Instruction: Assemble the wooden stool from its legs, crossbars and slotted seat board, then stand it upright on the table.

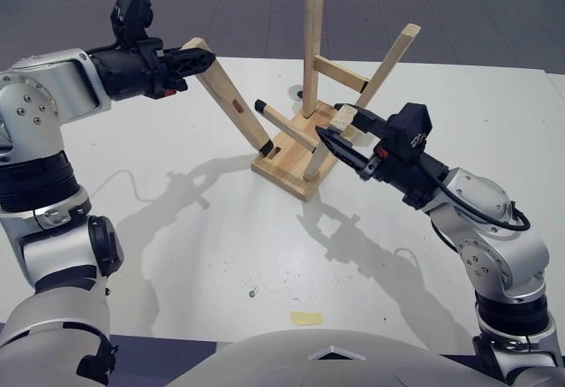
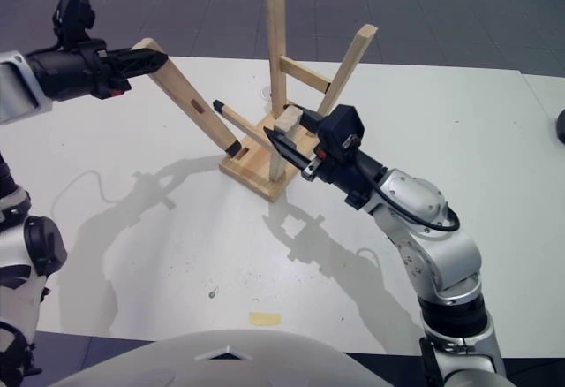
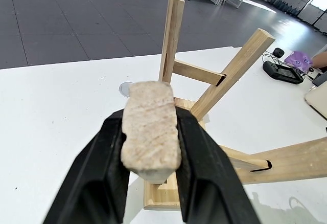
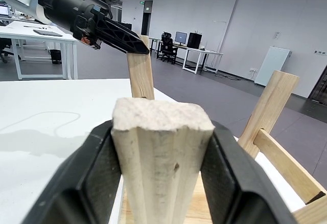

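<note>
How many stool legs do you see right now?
4. An upright leg and a slanted leg stand at the seat board's far side; the left gripper holds a third leg, the right gripper a fourth leg.

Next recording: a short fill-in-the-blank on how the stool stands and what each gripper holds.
The seat board lies flat on the ___, legs pointing up.
The left gripper is shut on a slanting ___.
The right gripper is ___ on the near leg.
The two far legs are joined by a ___.
Missing: table; leg; shut; crossbar.
</note>
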Tool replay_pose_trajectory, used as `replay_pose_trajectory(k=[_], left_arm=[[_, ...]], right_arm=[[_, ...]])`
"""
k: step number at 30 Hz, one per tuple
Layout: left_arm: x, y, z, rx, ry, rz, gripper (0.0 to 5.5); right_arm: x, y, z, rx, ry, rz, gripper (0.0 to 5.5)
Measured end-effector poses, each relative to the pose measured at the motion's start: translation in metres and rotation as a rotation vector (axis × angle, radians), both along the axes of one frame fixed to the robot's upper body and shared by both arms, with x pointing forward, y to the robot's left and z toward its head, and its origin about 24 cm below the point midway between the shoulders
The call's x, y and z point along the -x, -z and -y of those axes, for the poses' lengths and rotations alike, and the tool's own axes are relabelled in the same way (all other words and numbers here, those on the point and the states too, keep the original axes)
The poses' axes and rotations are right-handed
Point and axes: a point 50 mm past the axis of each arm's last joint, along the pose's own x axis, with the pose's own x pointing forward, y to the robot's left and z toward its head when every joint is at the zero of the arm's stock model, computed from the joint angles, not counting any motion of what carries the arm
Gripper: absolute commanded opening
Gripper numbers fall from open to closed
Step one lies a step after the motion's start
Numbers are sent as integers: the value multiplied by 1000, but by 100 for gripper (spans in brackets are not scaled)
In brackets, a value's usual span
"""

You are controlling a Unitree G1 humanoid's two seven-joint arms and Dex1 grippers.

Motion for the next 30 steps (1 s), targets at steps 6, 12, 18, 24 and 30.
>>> replay_pose_trajectory(k=[6,12,18,24,30], left_arm=[[-2,1,-2,14,-10,-24,102],[-3,5,4,20,0,-41,102],[-1,3,4,18,-3,-54,102],[-2,-1,11,-39,42,-33,102],[-8,-11,19,-103,105,-32,102]], right_arm=[[0,1,-1,2,7,7,206],[1,3,-4,-4,19,18,206],[2,4,-5,-3,15,19,206],[1,4,-6,-12,36,24,206],[1,5,-6,-9,44,30,206]])
